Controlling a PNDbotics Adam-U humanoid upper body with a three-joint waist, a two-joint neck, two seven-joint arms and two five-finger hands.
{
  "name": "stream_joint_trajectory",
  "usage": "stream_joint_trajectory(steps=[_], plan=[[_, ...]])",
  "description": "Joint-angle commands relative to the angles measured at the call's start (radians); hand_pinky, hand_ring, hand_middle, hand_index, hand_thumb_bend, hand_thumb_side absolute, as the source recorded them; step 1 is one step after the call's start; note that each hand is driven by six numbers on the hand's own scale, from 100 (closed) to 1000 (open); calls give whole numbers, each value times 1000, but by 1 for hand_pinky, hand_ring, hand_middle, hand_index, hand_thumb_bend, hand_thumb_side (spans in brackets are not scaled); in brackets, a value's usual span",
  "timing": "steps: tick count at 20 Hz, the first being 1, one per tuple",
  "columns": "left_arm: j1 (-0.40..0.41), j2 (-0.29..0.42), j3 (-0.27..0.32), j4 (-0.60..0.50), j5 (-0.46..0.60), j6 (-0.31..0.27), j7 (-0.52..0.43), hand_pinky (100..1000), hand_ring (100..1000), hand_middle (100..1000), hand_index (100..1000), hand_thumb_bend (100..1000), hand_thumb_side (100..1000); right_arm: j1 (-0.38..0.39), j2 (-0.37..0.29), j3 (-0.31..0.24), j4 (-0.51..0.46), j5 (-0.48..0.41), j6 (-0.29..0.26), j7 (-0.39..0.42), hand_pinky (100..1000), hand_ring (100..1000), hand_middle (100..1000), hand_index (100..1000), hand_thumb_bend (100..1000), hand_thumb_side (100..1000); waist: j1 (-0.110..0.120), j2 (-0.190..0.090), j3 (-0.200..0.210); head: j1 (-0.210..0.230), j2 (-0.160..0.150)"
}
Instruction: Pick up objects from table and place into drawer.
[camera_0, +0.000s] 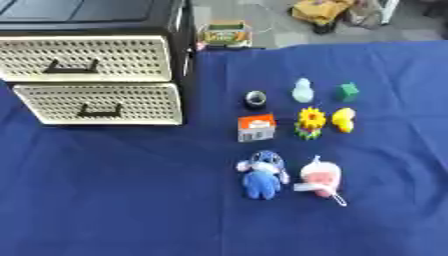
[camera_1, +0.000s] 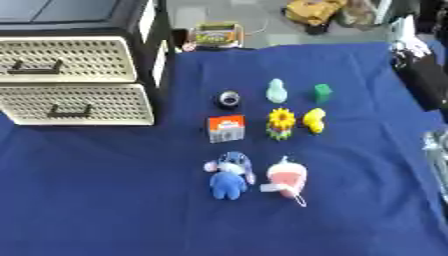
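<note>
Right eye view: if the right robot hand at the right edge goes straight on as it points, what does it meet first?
Only a sliver of the right robot hand shows, so its direction is unclear. Going straight left, it would probably cross bare blue cloth and meet the pink toy first.

On my counter (camera_1: 105, 200), under its blue cloth, a drawer unit (camera_1: 74, 80) stands far left, both cream drawers pushed in. Right of it lie a dark ring (camera_1: 229, 99), pale bottle (camera_1: 276, 91), green block (camera_1: 323, 93), small box (camera_1: 227, 128), sunflower (camera_1: 281, 123), yellow duck (camera_1: 314, 120), blue plush (camera_1: 229, 175) and pink toy (camera_1: 286, 181).
</note>
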Motion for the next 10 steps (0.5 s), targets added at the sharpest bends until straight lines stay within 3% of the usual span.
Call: stream_joint_trajectory(steps=[1,5,8,9,10], plan=[[-38,101,5,-13,-63,23,-4,540,612,598,819,100,932,-8,-35,-12,-11,6,-4,-6,658,625,560,762,100,693,2,-19,3,11,4],[-85,199,-5,-13,-144,80,-33,538,625,612,829,100,962,-15,-50,-14,-11,7,-14,-20,661,634,571,765,100,709,6,-19,3,28,23],[-106,260,-15,-13,-190,121,-74,543,636,625,846,100,1000,-21,-60,-17,-11,-1,-31,-53,668,652,595,775,100,777,8,-16,1,31,36],[-112,284,-19,-13,-208,136,-98,546,642,637,860,100,1000,-24,-64,-18,-11,-6,-42,-69,679,671,623,792,100,894,9,-14,0,31,37],[-119,303,-21,-13,-225,150,-123,546,643,641,864,100,1000,-26,-68,-19,-11,-12,-55,-84,681,676,631,799,100,936,10,-13,-1,32,37]])
